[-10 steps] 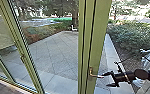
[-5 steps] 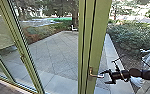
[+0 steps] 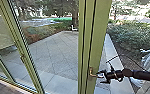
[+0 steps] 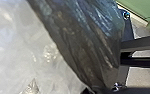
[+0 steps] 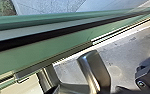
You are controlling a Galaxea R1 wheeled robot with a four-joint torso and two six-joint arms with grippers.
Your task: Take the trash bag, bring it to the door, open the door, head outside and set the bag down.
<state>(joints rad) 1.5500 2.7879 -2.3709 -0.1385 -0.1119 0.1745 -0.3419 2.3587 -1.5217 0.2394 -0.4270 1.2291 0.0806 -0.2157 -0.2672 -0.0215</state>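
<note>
At the green door (image 3: 99, 32), the right claw (image 3: 102, 77) stands well open, the metal handle's (image 3: 91, 74) end seemingly between its two sides. Close before the left wrist camera is the trash bag (image 4: 86, 47); the left claw's state I cannot tell.

Crumpled, pale translucent plastic (image 4: 18, 42) lies at nine o'clock. Glossy dark plastic (image 4: 83, 47), creased lengthwise, borders it, running from twelve toward five o'clock. A green panel (image 4: 146, 10) with a pale edge is noted at two o'clock; a grey surface (image 4: 142, 80), at four.
</note>
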